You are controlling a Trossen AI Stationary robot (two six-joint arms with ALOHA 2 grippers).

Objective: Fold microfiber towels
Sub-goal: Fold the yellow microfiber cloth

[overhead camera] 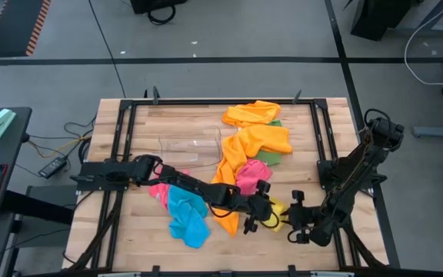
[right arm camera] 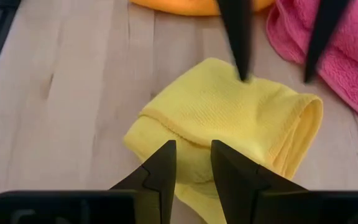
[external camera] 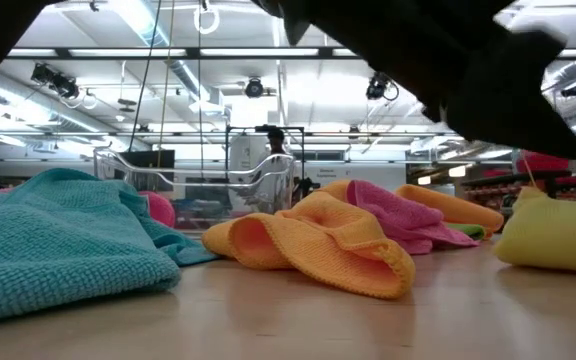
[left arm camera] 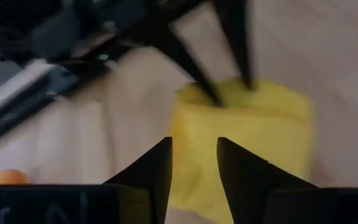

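Pale wooden surface (overhead camera: pixel 129 231), open workshop beyond. Near the front edge, the yellow towel (right arm camera: pixel 229 118) lies partly folded, both arms meeting over it, likely to pinch opposite edges. Left tool (overhead camera: pixel 266 209) and right tool (overhead camera: pixel 297 223) each stand narrowly parted above it, grip unclear. Blue towel to the left; farther back: pink towel (overhead camera: pixel 248 178), orange towels (overhead camera: pixel 256 131), clear bin (overhead camera: pixel 191 146).

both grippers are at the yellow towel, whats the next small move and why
Probably close the left gripper on the near edge of the yellow towel. That towel lies bunched and partly doubled over, and the right gripper sits at its opposite edge, so pinching both sides would let the arms pull it flat.
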